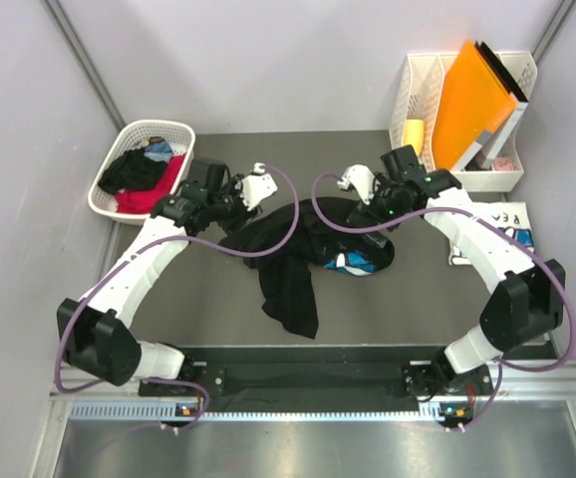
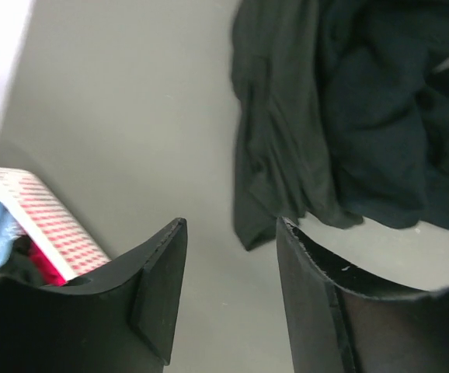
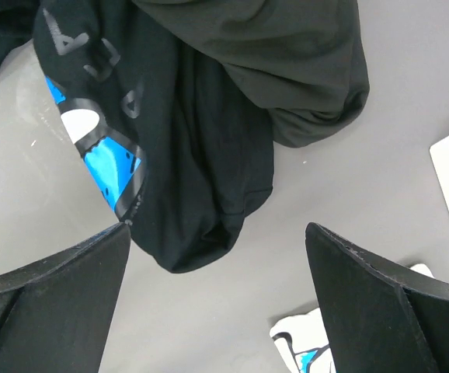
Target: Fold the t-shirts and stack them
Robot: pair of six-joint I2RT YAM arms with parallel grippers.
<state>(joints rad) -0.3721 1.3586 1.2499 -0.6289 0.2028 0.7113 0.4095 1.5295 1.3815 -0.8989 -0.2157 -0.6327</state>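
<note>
Top external: black t-shirts (image 1: 288,279) crumpled, one blue-printed; left end effector (image 2: 228,225), right end effector (image 3: 217,229) spread, empty.

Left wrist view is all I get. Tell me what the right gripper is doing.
Observer: The right gripper is open and holds nothing. It is poised over a black tee with a blue print.
Operator: Say whether anything is folded yet.
Observer: One folded white tee lies at the right edge of the table, partly under the right arm.
Operator: Report what's in the basket.
Observer: The white basket at far left holds red, black and blue clothes.
</note>
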